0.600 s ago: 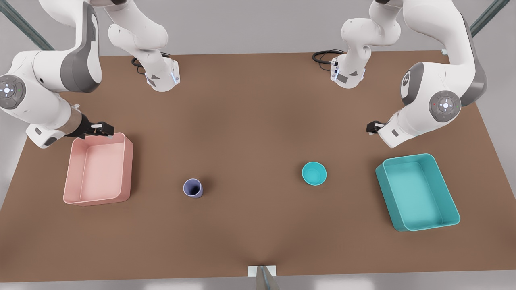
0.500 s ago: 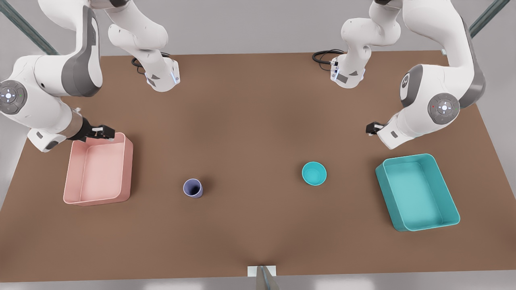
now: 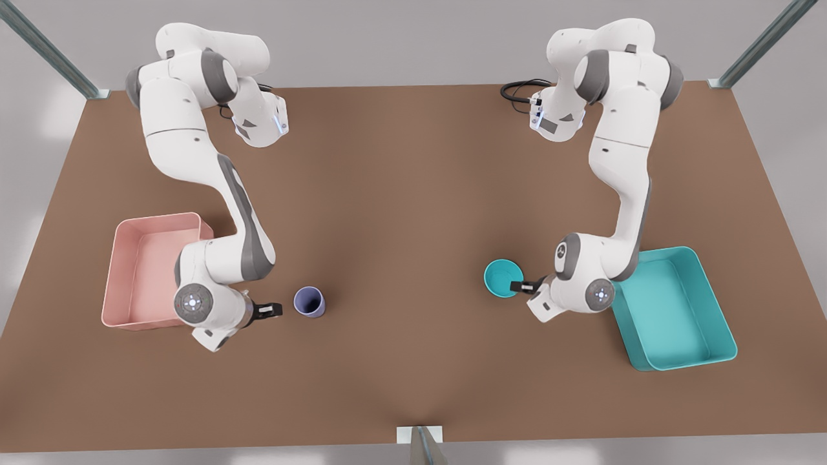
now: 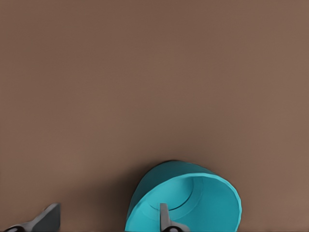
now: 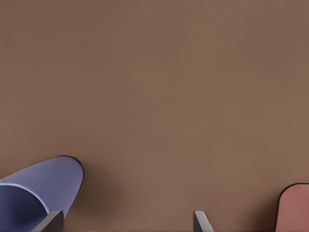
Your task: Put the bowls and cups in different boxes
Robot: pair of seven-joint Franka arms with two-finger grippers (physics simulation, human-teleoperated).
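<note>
The small teal bowl (image 3: 501,276) (image 4: 203,198) stands on the brown table at the front view's right of centre. My left gripper (image 3: 518,285) (image 4: 106,220) is low at the bowl's rim on the side facing the teal box (image 3: 672,310). It is open, with one fingertip (image 4: 164,217) over the bowl's inside and the other outside it. The lavender cup (image 3: 309,301) (image 5: 38,186) stands upright left of centre. My right gripper (image 3: 272,310) (image 5: 126,221) is open, just beside the cup on the side of the pink box (image 3: 139,271) (image 5: 295,208).
Both arm bases (image 3: 258,123) stand at the table's far edge, with a black cable (image 3: 517,90) by the right one. The right arm's wrist hangs over the pink box's near corner; the left arm's wrist overlaps the teal box's left edge.
Both arms have swung down from the far ends of the boxes toward the table's middle. The right gripper now sits by the cup, the left one at the bowl. Cup and bowl have not moved.
</note>
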